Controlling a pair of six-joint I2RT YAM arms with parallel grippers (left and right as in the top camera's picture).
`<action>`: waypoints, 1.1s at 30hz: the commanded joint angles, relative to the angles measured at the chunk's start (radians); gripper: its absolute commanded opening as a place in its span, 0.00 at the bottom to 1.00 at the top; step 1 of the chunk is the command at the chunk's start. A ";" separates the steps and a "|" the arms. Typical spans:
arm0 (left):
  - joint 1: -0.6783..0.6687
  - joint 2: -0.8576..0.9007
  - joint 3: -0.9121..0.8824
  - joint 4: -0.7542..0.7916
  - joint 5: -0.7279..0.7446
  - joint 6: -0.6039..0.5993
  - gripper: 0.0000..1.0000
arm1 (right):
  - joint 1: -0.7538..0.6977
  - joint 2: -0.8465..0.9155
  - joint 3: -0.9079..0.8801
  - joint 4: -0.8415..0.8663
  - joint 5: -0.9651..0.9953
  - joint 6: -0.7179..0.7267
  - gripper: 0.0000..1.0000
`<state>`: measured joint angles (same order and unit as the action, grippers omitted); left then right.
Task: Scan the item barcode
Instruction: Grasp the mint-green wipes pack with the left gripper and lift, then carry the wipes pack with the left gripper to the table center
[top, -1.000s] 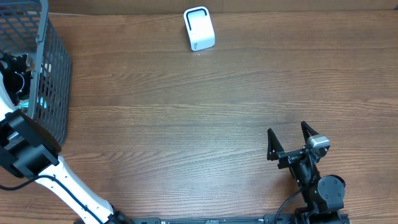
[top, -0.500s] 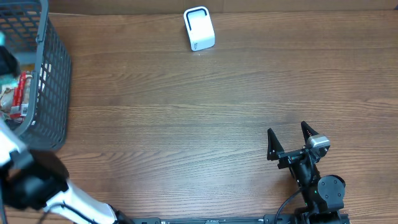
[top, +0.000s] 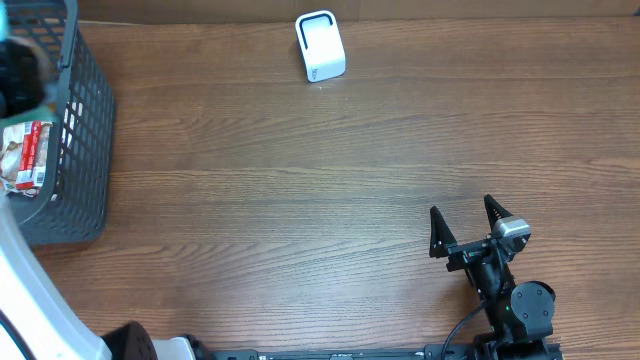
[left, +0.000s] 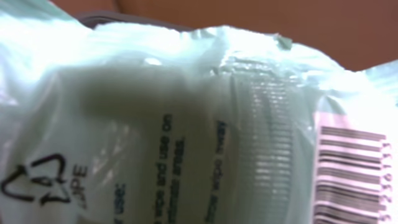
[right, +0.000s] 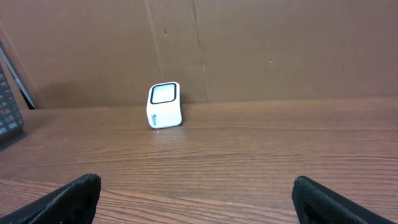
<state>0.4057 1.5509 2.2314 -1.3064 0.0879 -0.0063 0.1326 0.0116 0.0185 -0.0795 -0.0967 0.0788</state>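
One barcode (left: 356, 171) found, at the right edge of the pack (left: 186, 124), black bars on pink, cut off by the frame; digits beside it too blurred to read; read on the pale wrapper, sideways: "wipe and use on", a broken line ending "areas", and "use:"; noted a recycling triangle (left: 34, 183) at lower left with letters like "LDPE" beside it. Saw the pack only in the left wrist view, close against the lens and filling it, brown board behind its top edge; could not place it from overhead. Found the left gripper (top: 20, 78) holding the pack: a dark blur above the basket (top: 85, 150) at far left, its tips outside its own camera's view. Found the right gripper (top: 468, 228) near the front right of the table (top: 300, 200), spread wide over bare wood, fingers (right: 74, 199) at the two lower corners of its own view. Noted scanner (top: 320, 45) upright at the back edge, well apart from both grippers; marks under its window too small to read; noted red-and-white packet (top: 25, 155) inside the basket, print illegible. Surface brown wood grain; brown cardboard wall (right: 280, 50) behind.
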 joint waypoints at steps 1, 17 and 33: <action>-0.130 -0.035 0.025 -0.040 -0.068 -0.069 0.50 | -0.003 -0.008 -0.011 0.003 0.010 0.003 1.00; -0.807 0.172 0.020 -0.197 -0.272 -0.261 0.45 | -0.003 -0.008 -0.011 0.003 0.010 0.003 1.00; -1.157 0.604 0.020 -0.094 -0.246 -0.497 0.46 | -0.003 -0.008 -0.011 0.003 0.010 0.003 1.00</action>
<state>-0.7132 2.1174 2.2318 -1.4181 -0.1650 -0.4053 0.1322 0.0116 0.0185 -0.0792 -0.0967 0.0784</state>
